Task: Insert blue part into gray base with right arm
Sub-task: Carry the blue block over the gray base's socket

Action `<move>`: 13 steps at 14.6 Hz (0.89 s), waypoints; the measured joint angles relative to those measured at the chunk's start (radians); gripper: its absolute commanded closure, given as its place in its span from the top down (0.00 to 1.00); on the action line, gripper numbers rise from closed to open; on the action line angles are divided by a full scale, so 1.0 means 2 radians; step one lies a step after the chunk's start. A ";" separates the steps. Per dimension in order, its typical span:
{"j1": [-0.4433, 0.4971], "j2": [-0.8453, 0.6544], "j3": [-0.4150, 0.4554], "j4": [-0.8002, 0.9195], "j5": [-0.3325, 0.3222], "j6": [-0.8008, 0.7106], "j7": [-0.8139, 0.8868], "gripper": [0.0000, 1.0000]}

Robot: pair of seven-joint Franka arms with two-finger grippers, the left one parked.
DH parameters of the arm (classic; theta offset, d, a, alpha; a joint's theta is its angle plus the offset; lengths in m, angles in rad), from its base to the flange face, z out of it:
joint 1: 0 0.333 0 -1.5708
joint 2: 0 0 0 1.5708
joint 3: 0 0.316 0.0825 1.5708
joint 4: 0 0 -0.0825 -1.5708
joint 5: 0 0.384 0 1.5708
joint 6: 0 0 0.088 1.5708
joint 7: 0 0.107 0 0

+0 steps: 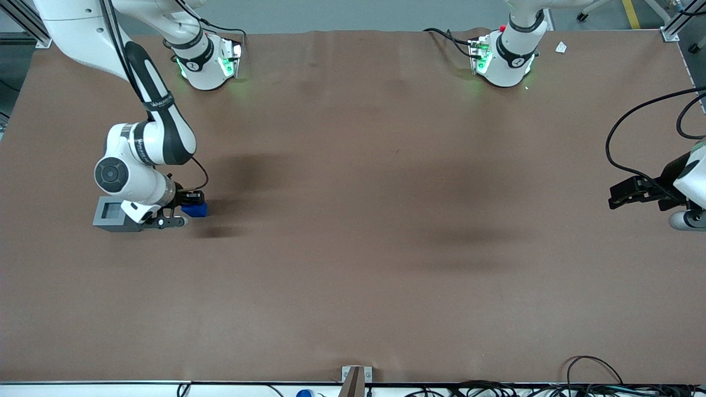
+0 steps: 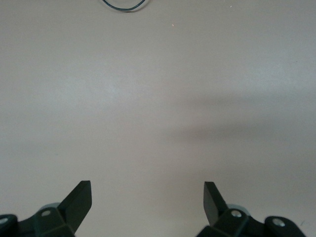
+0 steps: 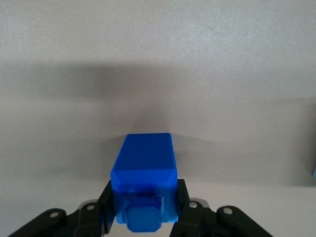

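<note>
The blue part (image 3: 144, 168) sits between the two black fingers of my right gripper (image 3: 144, 200), which is shut on it, its narrower stub (image 3: 143, 217) pointing toward the wrist camera. In the front view the blue part (image 1: 196, 209) shows just past the gripper (image 1: 187, 208), low over the brown table. The gray base (image 1: 110, 214) stands beside the gripper, toward the working arm's end of the table, its square socket facing up and not covered by the wrist.
The brown table mat (image 1: 353, 248) stretches wide toward the parked arm's end. Both arm bases (image 1: 209, 60) stand at the table's back edge. Cables (image 1: 595, 380) lie along the front edge.
</note>
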 measured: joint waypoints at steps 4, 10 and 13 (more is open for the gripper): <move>-0.004 0.001 -0.001 0.006 0.000 0.001 0.000 0.10; -0.042 -0.001 -0.004 0.104 0.000 -0.121 -0.005 0.09; -0.067 -0.007 -0.005 0.151 0.000 -0.170 -0.027 0.09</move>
